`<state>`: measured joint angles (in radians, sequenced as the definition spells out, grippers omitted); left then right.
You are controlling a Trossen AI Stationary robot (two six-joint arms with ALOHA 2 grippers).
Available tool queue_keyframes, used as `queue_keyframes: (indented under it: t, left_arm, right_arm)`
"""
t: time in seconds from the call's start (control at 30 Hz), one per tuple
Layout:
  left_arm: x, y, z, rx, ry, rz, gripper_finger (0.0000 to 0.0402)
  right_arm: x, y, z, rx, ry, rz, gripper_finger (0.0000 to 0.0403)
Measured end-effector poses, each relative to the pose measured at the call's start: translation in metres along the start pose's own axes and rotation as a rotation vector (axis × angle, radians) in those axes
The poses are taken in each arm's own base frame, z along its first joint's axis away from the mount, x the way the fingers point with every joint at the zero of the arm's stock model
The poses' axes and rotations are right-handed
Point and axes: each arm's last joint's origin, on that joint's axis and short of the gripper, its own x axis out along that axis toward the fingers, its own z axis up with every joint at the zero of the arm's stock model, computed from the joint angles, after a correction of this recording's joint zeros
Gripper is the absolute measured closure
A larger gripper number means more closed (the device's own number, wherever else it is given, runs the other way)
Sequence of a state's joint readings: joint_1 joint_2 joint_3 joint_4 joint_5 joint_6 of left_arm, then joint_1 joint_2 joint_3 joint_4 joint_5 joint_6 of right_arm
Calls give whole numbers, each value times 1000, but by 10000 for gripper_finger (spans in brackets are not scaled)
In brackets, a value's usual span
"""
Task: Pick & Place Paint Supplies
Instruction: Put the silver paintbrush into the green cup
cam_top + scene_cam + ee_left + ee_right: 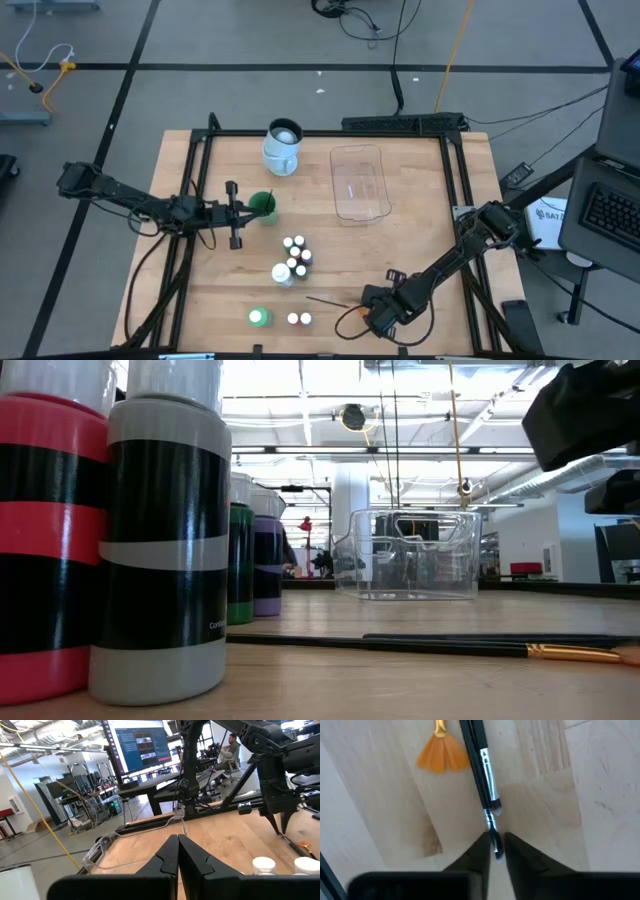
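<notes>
Both arms were dark, near-black, built of slim jointed links with blocky housings at the joints. The left gripper [178, 855] ended in two matte black fingers tapering to narrow tips. The right gripper [494, 851] had the same black, wedge-shaped fingers. Black cables looped beside each arm.

A robotics lab: monitors [142, 746] on desks, exposed ceiling ducts [560, 470], floor cables [455, 45], equipment racks [80, 795].
</notes>
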<state>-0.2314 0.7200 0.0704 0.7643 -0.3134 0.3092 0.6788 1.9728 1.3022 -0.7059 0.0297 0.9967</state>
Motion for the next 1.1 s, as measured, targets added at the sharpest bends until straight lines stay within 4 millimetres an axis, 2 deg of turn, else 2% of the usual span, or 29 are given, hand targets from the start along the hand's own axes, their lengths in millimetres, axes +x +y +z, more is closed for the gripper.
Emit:
queue_keyframes:
  t: [0.07, 0.27, 0.43, 0.6, 0.7, 0.87, 1.0, 1.1]
  left_arm:
    - [0, 0, 0, 0, 0, -1, 392]
    - [0, 0, 0, -1, 0, 0, 392]
    - [0, 0, 0, -3, 0, 0, 392]
    - [0, 0, 0, -3, 0, 0, 392]
    - [0, 0, 0, -3, 0, 0, 392]
    - [0, 1, 2, -10, -23, 9, 392]
    - [0, 2, 5, -36, -47, 16, 392]
    - [0, 2, 5, -72, -48, 15, 392]
  right_arm:
    - [0, 0, 0, -12, 9, 3, 393]
    - [-8, -2, -3, 1, 43, 13, 392]
    - [-26, -5, -6, -25, 36, 47, 399]
    - [-52, -7, -9, -46, -62, 52, 402]
    - [-66, -10, -10, -57, -171, 23, 402]
    - [-89, -13, -6, -124, -457, -68, 401]
    - [-108, -14, 14, -193, -694, -89, 402]
    - [-111, -20, 35, -298, -822, -35, 402]
